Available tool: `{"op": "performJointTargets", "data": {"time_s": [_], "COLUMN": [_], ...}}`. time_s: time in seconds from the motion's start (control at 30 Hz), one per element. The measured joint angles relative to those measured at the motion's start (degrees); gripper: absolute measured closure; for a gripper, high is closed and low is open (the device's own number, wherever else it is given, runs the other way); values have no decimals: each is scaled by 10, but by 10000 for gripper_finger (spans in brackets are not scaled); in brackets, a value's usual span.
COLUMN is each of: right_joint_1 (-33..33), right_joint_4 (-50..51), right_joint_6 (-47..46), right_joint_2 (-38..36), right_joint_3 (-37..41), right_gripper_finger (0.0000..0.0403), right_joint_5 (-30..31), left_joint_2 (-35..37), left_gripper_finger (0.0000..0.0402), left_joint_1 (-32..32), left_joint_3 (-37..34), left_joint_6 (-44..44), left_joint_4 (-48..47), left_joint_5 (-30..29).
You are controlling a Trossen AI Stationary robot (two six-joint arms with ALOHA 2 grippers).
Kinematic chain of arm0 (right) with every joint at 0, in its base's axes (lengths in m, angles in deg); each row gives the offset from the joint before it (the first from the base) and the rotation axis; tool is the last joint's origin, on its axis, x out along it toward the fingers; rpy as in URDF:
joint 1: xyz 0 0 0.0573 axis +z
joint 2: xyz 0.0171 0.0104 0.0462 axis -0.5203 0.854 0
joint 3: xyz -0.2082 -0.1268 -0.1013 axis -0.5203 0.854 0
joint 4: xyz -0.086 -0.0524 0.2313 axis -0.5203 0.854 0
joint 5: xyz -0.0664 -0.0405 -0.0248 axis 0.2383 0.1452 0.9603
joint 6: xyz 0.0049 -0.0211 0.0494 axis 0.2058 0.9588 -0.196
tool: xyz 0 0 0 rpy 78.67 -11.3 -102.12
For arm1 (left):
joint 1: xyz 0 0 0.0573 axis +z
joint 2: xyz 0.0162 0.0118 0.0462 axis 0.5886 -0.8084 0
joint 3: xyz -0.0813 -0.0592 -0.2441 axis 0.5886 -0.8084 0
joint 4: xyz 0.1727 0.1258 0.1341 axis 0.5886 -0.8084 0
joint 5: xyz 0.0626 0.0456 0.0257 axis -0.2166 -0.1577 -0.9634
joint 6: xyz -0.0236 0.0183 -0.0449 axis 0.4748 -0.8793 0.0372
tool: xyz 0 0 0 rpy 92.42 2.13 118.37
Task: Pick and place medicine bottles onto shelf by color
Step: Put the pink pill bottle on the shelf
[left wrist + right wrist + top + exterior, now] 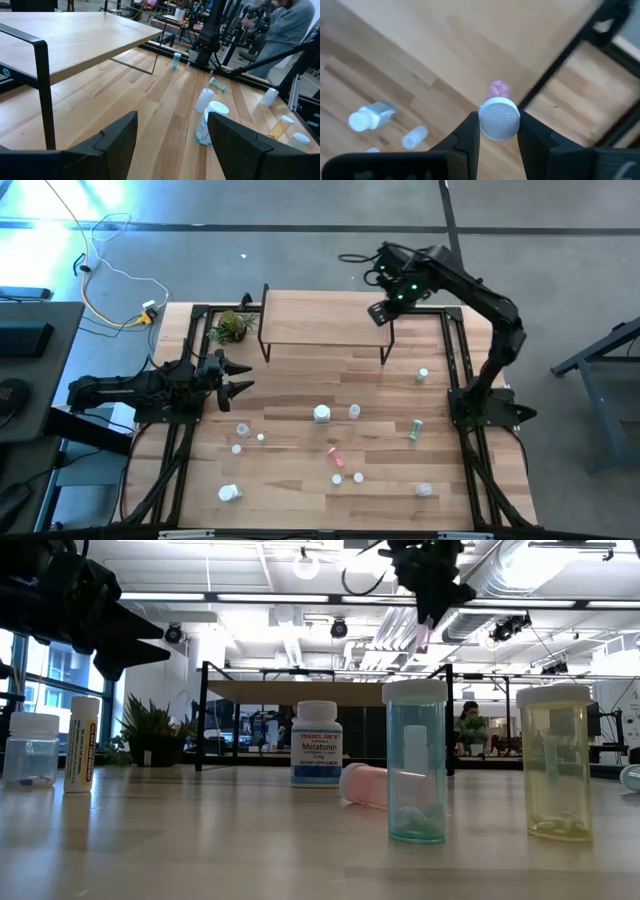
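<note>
Right hand point(498, 131): closed on a small pink bottle point(498, 92) with a white cap point(499, 119); the fingers press on the cap from both sides, the pink body hangs down.
Where it is: above the right end of the shelf point(320, 315), near its right edge, not yet touching the plank.
Step in hand: carrying the pink bottle to its place; I judge this is the placing part.
Next move: go down until the bottle base stands on the plank, then loosen the grip; it should keep away from the edge.
Left hand point(236, 377): waits half open and empty over the left side of the bench point(300, 470).
Other bottles point(322, 413): scattered on the bench, not yet sorted.
</note>
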Motion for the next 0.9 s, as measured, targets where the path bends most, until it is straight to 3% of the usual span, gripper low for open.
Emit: {"op": "performJointTargets", "data": {"time_s": [0.33, 0.9], "right_joint_1": [10, 3], "right_joint_4": [3, 3], "right_joint_6": [1, 10], "right_joint_2": [47, 83], "right_joint_3": [-7, -7], "right_gripper_finger": [313, 313], "right_joint_5": [-31, -14], "left_joint_2": [0, 0], "left_gripper_finger": [172, 172], "left_joint_1": [0, 0], "left_joint_3": [0, 0], "left_joint_6": [1, 0], "left_joint_4": [0, 0], "left_joint_5": [1, 17]}}
